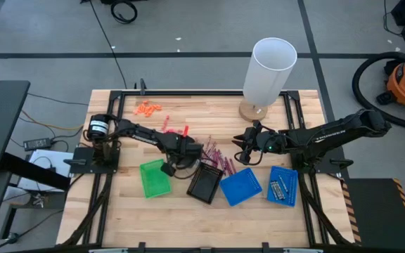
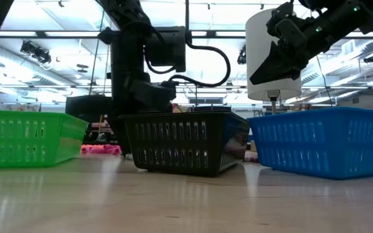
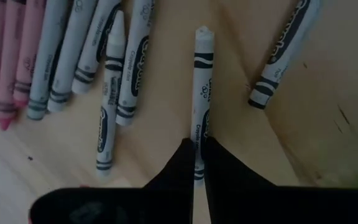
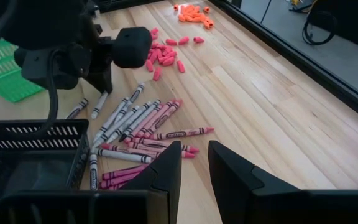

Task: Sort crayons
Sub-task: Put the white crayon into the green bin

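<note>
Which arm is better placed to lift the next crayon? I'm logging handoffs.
Left, probably: the left gripper is already closed on a grey crayon on the table, while the right gripper hangs open above the pile.

Crayons (image 4: 143, 127) pink, grey; trays (image 1: 240, 186) green, black, blue.

The crayons (image 3: 202, 93) carry printed wrappers; the wording "Crayola" is legible.

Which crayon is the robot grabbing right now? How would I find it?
Look at the middle of the wooden table, where the pile of crayons lies beside the black tray. The left gripper reaches down there and pinches one grey crayon. It lies alone, apart from the other grey ones, and it is the only crayon between dark fingers.
</note>
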Controlling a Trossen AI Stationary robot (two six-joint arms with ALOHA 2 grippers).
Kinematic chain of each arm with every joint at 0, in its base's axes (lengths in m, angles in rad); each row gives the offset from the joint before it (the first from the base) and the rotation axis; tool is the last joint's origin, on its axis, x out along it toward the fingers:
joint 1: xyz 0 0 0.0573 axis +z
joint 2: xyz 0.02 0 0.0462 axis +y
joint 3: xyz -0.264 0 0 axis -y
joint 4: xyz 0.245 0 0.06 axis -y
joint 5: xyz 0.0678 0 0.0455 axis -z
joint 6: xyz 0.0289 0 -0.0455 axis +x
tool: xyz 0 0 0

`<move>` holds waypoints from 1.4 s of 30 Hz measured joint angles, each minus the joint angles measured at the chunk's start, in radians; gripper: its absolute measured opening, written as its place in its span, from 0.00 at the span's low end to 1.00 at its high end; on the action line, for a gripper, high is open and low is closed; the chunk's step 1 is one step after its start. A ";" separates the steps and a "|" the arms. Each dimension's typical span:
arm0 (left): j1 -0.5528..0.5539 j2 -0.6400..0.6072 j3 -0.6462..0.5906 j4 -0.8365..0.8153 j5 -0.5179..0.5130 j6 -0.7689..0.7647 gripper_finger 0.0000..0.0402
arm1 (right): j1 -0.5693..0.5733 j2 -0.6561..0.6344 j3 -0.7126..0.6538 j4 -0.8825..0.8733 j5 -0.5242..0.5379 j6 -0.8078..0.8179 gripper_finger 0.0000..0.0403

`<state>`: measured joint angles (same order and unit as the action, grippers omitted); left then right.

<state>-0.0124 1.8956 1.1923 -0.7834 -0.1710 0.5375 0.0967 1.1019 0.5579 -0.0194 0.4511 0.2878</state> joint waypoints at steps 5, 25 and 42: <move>-0.011 -0.057 -0.001 -0.035 -0.094 -0.067 0.03 | 0.000 0.000 0.000 0.000 0.000 0.000 0.22; -0.165 -0.339 0.001 -0.260 -0.333 -0.362 0.03 | 0.000 0.000 0.000 0.003 0.000 0.009 0.22; -0.465 -0.395 -0.040 -0.510 -0.330 -0.765 0.03 | 0.001 0.000 0.000 0.002 -0.008 0.027 0.22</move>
<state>-0.4775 1.5009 1.1519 -1.2930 -0.5005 -0.2276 0.0978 1.1023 0.5583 -0.0174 0.4435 0.3149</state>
